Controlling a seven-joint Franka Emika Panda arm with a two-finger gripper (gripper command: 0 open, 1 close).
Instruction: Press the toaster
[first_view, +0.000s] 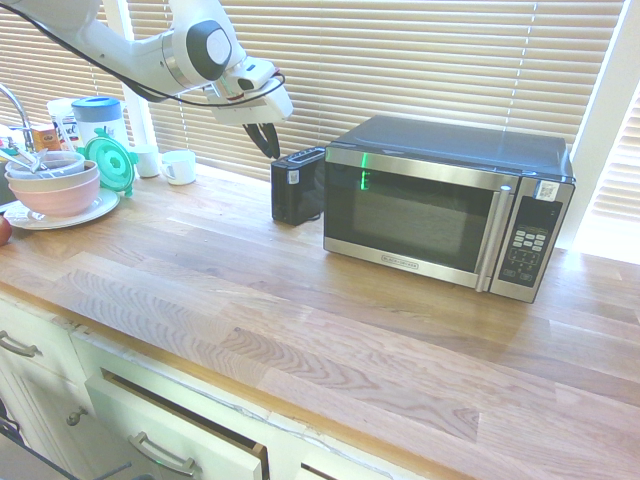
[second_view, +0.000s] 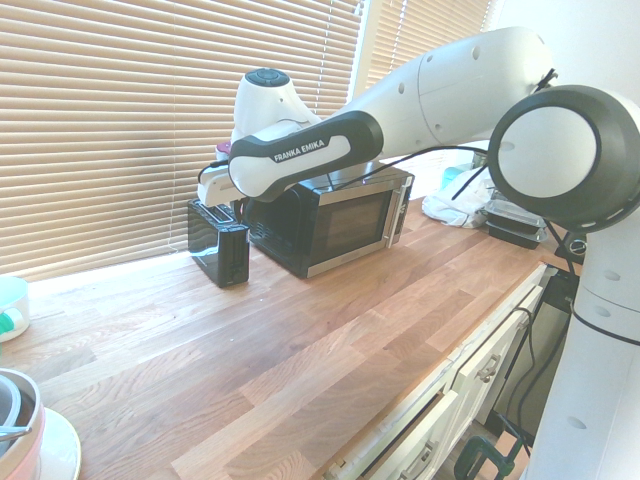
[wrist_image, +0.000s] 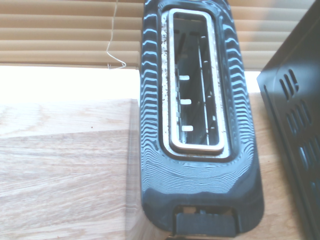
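The toaster (first_view: 298, 185) is a small black box standing on the wooden counter just left of the microwave, with a white sticker on its end. My gripper (first_view: 270, 150) hangs just above the toaster's top at its front left, fingers pointing down, drawn together and holding nothing. In the second exterior view the toaster (second_view: 220, 243) stands in front of the blinds, and my forearm hides the fingers. The wrist view looks straight down into the toaster's (wrist_image: 197, 125) open slot, with its lever (wrist_image: 205, 222) at the near end.
The silver-and-black microwave (first_view: 445, 215) stands close against the toaster's right side. Stacked bowls on a plate (first_view: 55, 190), a green lid (first_view: 108, 160) and a white cup (first_view: 180, 166) sit at the counter's left end. Window blinds run right behind the toaster.
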